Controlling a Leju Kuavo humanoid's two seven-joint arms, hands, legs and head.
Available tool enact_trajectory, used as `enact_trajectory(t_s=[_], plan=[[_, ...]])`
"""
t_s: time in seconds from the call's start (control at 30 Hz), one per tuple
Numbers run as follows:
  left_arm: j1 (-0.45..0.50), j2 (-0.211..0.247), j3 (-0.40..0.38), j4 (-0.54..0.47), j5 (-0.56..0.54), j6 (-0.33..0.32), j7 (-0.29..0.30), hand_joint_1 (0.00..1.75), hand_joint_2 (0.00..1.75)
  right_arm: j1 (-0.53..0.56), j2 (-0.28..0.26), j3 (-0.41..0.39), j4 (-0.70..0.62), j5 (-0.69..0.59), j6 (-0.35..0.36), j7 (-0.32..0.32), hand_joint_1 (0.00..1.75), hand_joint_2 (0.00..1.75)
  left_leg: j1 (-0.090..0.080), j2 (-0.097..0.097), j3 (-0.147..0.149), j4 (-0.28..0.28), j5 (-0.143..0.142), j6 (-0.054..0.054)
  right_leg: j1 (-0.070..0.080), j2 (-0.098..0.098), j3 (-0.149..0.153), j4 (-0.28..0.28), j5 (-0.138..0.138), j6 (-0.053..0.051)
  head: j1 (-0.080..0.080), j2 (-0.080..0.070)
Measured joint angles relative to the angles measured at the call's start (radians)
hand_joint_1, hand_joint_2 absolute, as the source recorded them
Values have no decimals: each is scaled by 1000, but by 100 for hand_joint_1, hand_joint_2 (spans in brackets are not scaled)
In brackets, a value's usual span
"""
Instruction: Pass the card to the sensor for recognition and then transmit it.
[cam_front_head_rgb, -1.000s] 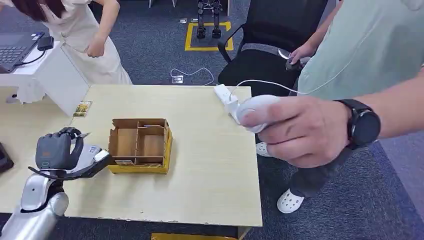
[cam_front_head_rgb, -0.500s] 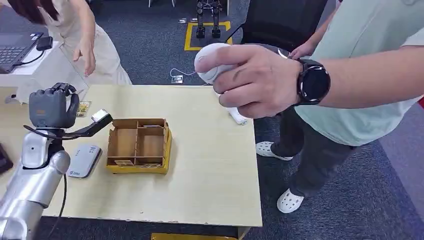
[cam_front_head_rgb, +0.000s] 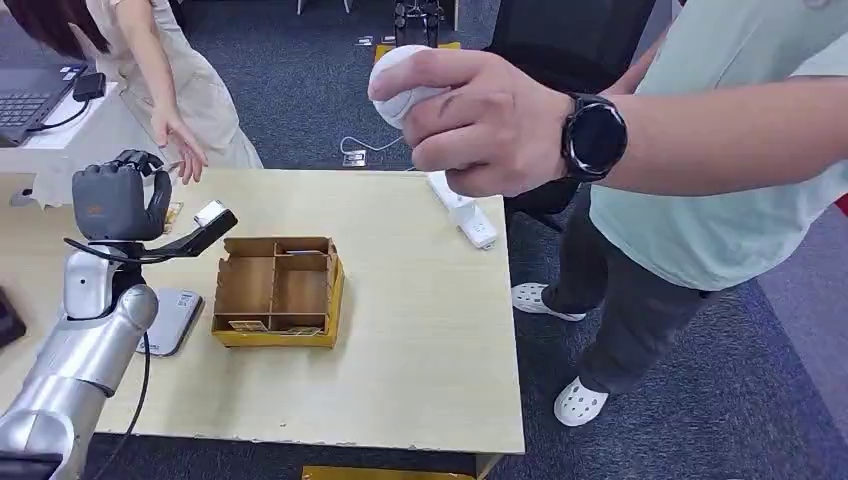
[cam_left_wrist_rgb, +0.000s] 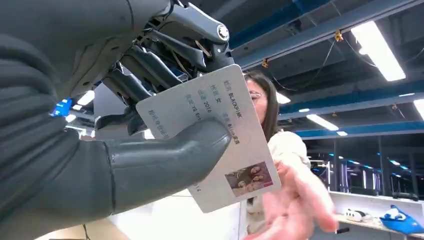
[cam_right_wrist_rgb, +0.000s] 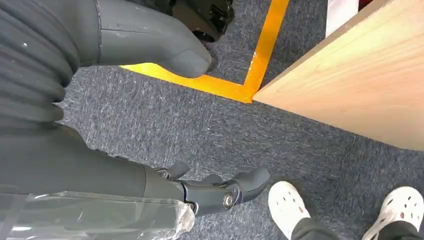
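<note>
The left hand (cam_front_head_rgb: 115, 198) is raised above the desk (cam_front_head_rgb: 400, 330), its thumb and dark fingers clamped on a white photo card (cam_left_wrist_rgb: 215, 135), and a person's open hand (cam_front_head_rgb: 187, 156) reaches in just beyond it. Below the hand, the grey card sensor (cam_front_head_rgb: 170, 318) lies flat beside a compartmented cardboard box (cam_front_head_rgb: 278, 290). The right hand (cam_right_wrist_rgb: 165, 125) hangs over carpet, fingers apart, holding nothing.

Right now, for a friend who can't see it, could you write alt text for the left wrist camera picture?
The robot's left hand holds a white printed card with a small photo in one corner, pinched between its thick grey thumb and dark fingers. A person's open hand reaches toward the card. Behind are ceiling beams and strip lights.
</note>
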Motion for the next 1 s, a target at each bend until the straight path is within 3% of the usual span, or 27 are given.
enact_trajectory(t_s=[0.33, 0.4, 0.47, 0.73, 0.77, 1.0], plan=[[-14, -4, -13, 11, -3, 3, 0, 175, 175, -6, -6, 16, 4, -11, -13, -6, 0, 175, 0, 0, 0, 0, 0, 0, 0, 0, 0, 0, 0, 0, 0, 0], [-44, -4, -24, 45, -27, 51, 3, 175, 175, -19, -22, 44, 8, -45, -30, -22, 0, 175, 0, 0, 0, 0, 0, 0, 0, 0, 0, 0, 0, 0, 0, 0], [-71, 12, -41, 106, -146, 72, 72, 175, 175, -25, -37, 74, 11, -75, -69, -26, 0, 175, 0, 1, 0, 0, 0, 0, 0, 1, 0, 0, 0, 0, 0, 0], [-83, 45, -44, 166, -185, 72, 109, 175, 175, -24, -56, 112, 11, -106, -98, -26, 0, 175, 0, 1, -1, 0, 0, 0, 0, 1, -1, 0, 0, -1, 0, 0], [-83, 47, -44, 169, -180, 72, 108, 0, 175, -24, -60, 114, 11, -111, -98, -28, 0, 175, 0, 1, -1, 0, 0, 0, 0, 1, -1, 0, 0, -1, 0, 0], [-77, 47, -44, 169, -41, 41, 48, 0, 175, -32, -74, 143, 11, -135, -120, -41, 0, 175, 0, 1, -1, 0, 0, 0, 0, 1, -1, 0, 0, 0, 0, 0]])
